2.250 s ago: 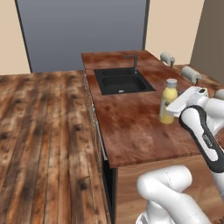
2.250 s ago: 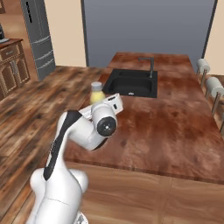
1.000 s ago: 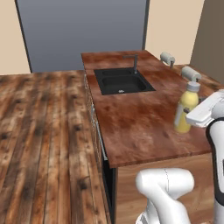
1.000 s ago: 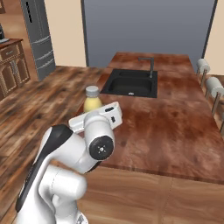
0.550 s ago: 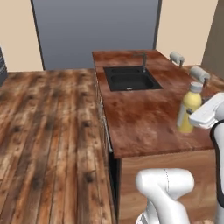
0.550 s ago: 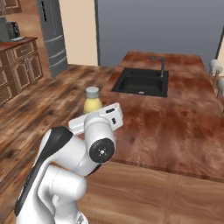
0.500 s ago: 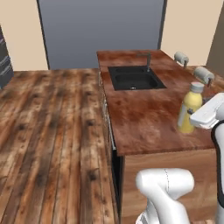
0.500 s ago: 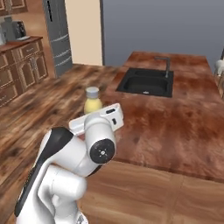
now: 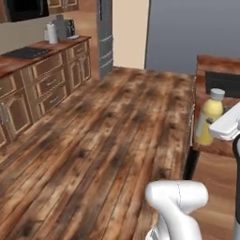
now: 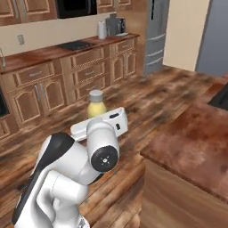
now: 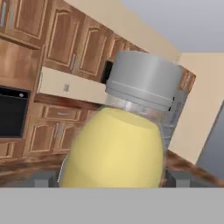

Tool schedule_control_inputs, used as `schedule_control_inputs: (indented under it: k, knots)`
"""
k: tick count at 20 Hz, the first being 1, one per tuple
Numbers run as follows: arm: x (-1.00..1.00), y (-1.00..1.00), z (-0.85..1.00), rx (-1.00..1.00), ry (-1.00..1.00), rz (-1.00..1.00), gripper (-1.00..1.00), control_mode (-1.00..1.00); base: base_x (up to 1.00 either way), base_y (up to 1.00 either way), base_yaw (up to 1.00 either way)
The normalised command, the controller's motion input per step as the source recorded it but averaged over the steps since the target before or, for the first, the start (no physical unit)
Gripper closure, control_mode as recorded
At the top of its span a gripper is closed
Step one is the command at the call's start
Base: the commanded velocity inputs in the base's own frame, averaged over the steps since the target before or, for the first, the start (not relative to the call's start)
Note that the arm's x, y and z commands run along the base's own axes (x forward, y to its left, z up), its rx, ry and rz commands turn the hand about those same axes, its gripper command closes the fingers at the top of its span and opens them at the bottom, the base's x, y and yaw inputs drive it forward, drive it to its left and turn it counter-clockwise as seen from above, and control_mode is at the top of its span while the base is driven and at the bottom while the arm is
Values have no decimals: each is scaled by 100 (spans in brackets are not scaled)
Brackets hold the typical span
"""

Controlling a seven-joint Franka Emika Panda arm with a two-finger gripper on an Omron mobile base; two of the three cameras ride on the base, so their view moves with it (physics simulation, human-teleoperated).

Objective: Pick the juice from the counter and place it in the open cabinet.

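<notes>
Hand view: my fingers are pinching the juice bottle (image 11: 116, 148), lifted off the counter (image 9: 220, 145); cabinet placement remaining.

floor: brown plank floor (image 9: 108, 136), open and wide.
base cabinets: wooden drawers and arched doors (image 10: 84, 73) along the far wall.
fridge: tall grey fridge (image 10: 156, 33) beside them.
appliances: small grey ones (image 9: 58, 29) on top.

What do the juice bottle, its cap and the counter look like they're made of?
The juice bottle looks like smooth, clear plastic or glass, judging by the yellow juice showing through. Its cap seems pale grey plastic with a plain ridged rim. The counter looks like reddish-brown mottled wood, though it could be laminate.
</notes>
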Motion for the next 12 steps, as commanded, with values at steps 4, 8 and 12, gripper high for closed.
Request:
schedule_control_inputs:
  k: [4,8,12]
  knots:
    - [0,0,0,0,0,0,100,100,-34,60,80]
    - [0,0,0,0,0,0,100,100,-21,60,82]
    - [0,0,0,0,0,0,100,100,-13,57,80]
